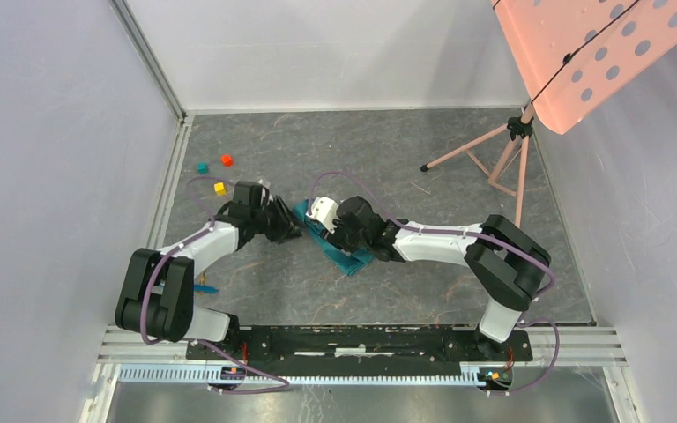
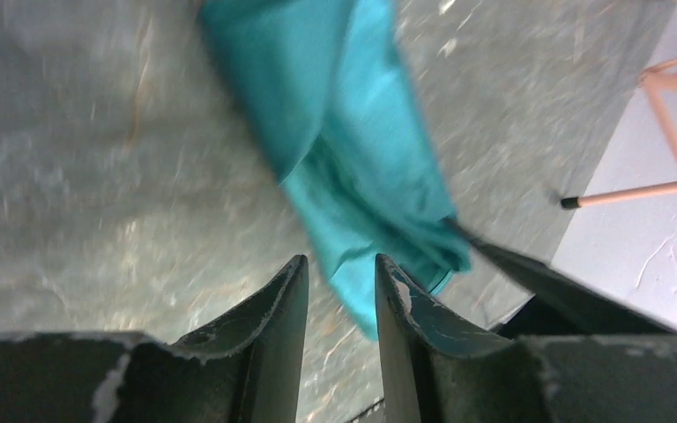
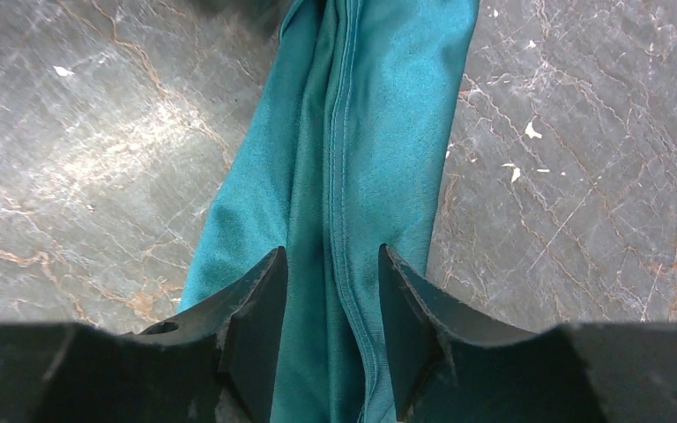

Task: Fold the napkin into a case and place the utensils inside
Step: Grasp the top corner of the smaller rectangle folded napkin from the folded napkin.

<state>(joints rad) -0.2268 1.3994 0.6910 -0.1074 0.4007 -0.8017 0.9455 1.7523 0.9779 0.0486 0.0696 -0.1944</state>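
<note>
Top external: one napkin [image 1: 351, 259], three cubes [image 1: 226, 160], left end effector [image 2: 341, 269] and right end effector [image 3: 331, 260] both spread.

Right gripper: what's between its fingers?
Nothing: the napkin's folded teal strip runs lengthwise beneath the fingers of the right gripper. The right wrist view shows this.

Black-and-white arms [image 1: 432, 240] trail purple cables [image 1: 146, 308]; the right hand [image 3: 332, 264] is scuffed black.

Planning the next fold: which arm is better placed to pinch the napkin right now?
Probably right. The right pincer, open, is over the folded napkin, with cloth beneath both fingers. The left pincer is open too, but it is still short of the cloth.
</note>
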